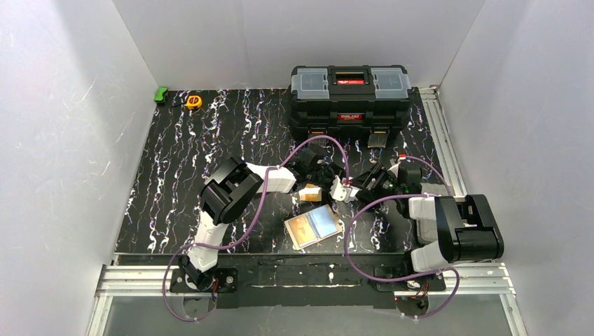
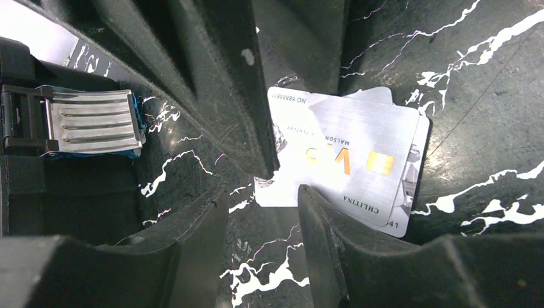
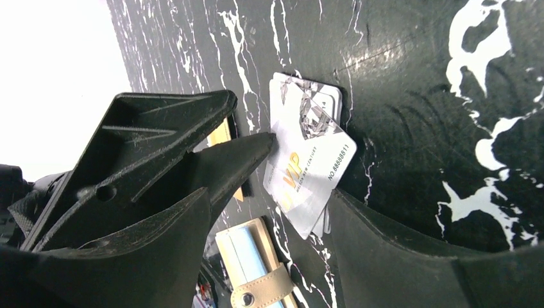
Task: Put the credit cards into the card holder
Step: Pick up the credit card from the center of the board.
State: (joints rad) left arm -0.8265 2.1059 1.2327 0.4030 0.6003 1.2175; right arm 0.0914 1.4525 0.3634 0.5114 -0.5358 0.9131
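At least three stacked glossy cards lie flat on the black marbled table. The top one glares silver and has gold "VIP" lettering and a chip. They also show in the right wrist view and as a pale patch in the top view. My left gripper is open, one fingertip at the cards' edge. My right gripper is open, with the cards' corner between its fingers. The cream card holder lies open nearer the bases, showing one orange and one pale blue half. Its snap tab shows. An orange piece sits partly hidden under the left gripper.
The big black toolbox stands at the back of the table, its metal latch close to the left gripper. A yellow tape measure and a green object lie at the back left. White walls enclose the table.
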